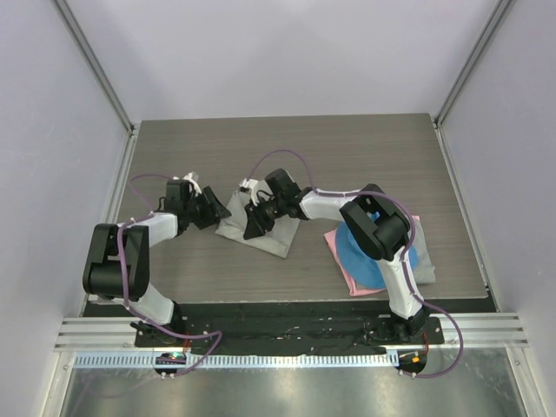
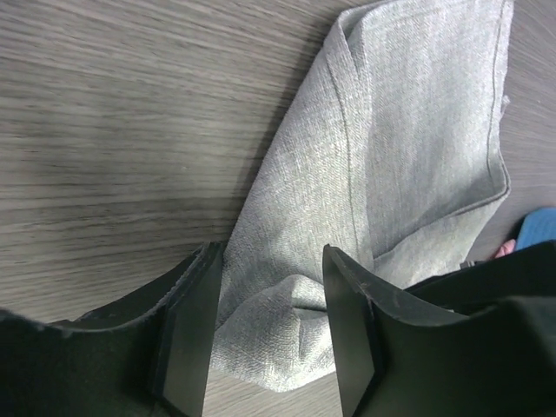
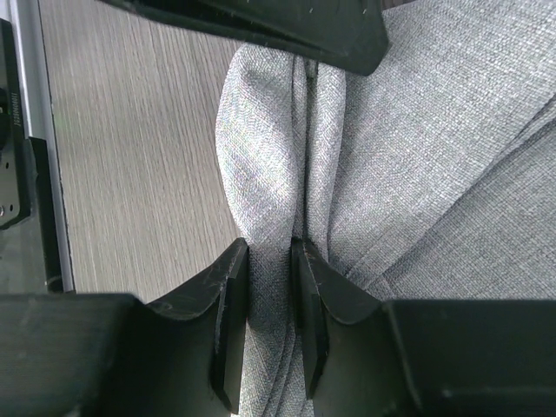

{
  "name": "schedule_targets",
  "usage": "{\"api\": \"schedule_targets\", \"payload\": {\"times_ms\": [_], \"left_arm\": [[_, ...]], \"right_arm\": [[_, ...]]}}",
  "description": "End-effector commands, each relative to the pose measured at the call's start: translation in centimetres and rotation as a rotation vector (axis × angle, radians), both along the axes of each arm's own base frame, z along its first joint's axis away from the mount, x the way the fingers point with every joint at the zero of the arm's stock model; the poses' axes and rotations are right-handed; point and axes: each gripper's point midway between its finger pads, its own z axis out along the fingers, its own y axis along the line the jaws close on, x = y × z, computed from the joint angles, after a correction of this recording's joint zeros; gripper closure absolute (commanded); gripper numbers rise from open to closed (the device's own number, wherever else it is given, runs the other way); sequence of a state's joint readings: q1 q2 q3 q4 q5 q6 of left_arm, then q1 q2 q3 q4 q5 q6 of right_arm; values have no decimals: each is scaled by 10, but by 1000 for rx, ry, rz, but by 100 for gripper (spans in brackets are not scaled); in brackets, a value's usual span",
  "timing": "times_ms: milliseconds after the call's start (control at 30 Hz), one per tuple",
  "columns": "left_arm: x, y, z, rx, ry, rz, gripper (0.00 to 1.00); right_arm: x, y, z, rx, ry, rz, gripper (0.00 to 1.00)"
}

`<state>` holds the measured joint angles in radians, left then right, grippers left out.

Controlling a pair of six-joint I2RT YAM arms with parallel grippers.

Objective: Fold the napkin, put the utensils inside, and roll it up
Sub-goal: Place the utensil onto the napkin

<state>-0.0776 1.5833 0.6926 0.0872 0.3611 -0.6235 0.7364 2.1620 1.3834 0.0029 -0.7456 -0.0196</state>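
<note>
The light grey napkin (image 1: 274, 236) lies folded and partly bunched at the middle of the table. My left gripper (image 1: 219, 213) is at its left end. In the left wrist view its jaws (image 2: 273, 261) stand open and straddle a puckered corner of the napkin (image 2: 408, 148) without pinching it. My right gripper (image 1: 257, 221) sits on the napkin's middle. In the right wrist view it (image 3: 269, 256) is shut on a raised fold of the napkin (image 3: 434, 156). The spoon is not in view.
A blue cloth (image 1: 358, 252) lies on a pink cloth (image 1: 347, 269) at the right, under the right arm, with another grey cloth (image 1: 423, 261) beside them. Bare wooden tabletop (image 1: 304, 156) stretches behind the napkin. The left gripper's finger (image 3: 261, 22) crosses the top of the right wrist view.
</note>
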Motion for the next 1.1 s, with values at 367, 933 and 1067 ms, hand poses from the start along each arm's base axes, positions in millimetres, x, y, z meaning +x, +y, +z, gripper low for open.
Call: {"api": "schedule_targets", "payload": {"times_ms": [367,933,1067], "left_arm": [[-29,-8,-27,-57,80,-38,97],[-32,-3,-27,-29,108,-16,100],[-32,-2,-26,-21,107,-15,100]], "right_arm": [[19,-4,-1,-7,52,-58,63],[-22,-38,97,-68,14,-226,39],[-57,-47,85,-115,104,-189,39]]}}
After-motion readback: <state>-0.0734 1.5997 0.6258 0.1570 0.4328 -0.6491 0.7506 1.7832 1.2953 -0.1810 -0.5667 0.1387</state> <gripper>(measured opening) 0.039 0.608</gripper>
